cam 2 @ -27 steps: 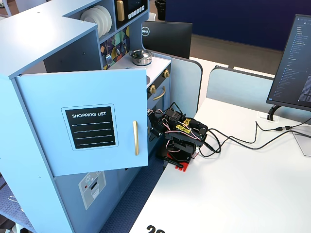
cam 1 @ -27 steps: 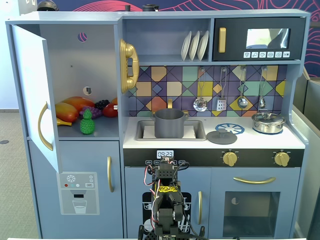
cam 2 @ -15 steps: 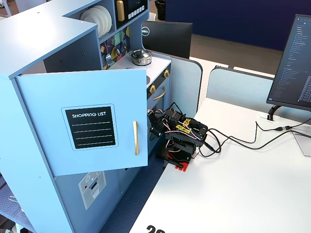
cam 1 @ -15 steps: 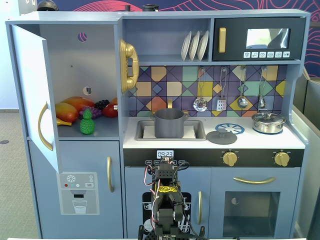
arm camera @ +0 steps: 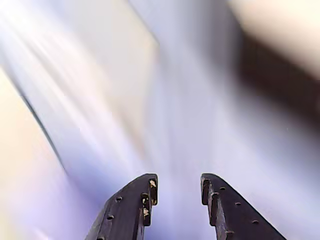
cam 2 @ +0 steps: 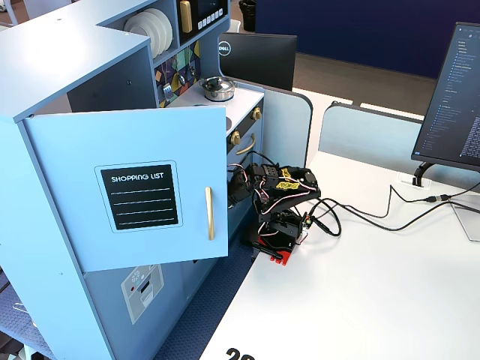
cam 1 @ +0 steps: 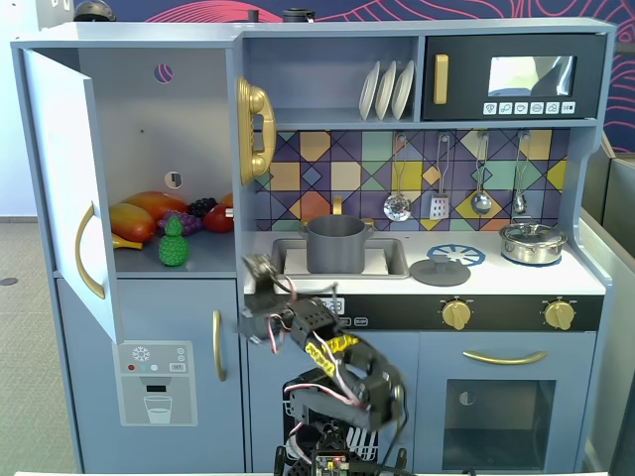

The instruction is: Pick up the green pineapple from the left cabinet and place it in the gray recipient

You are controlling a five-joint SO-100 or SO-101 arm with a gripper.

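Observation:
The green pineapple (cam 1: 174,243) stands upright at the front of the shelf in the left cabinet (cam 1: 149,109), whose door (cam 1: 69,178) is swung open. The gray recipient (cam 1: 337,244) sits in the sink basin, right of the cabinet. My gripper (cam 1: 262,278) is blurred, low in front of the counter edge between the cabinet and the sink, below and to the right of the pineapple. In the wrist view my gripper (arm camera: 177,182) is open and empty, and everything beyond its fingers is motion blur. In a fixed view the open door (cam 2: 142,195) hides the cabinet's inside and the pineapple.
Other toy fruits (cam 1: 149,213), including purple grapes, lie behind the pineapple. A flat gray lid (cam 1: 440,272) and a silver lidded pot (cam 1: 532,241) sit on the counter. A gold phone (cam 1: 256,129) hangs on the cabinet's right wall. The arm's base (cam 2: 279,234) stands on the white table.

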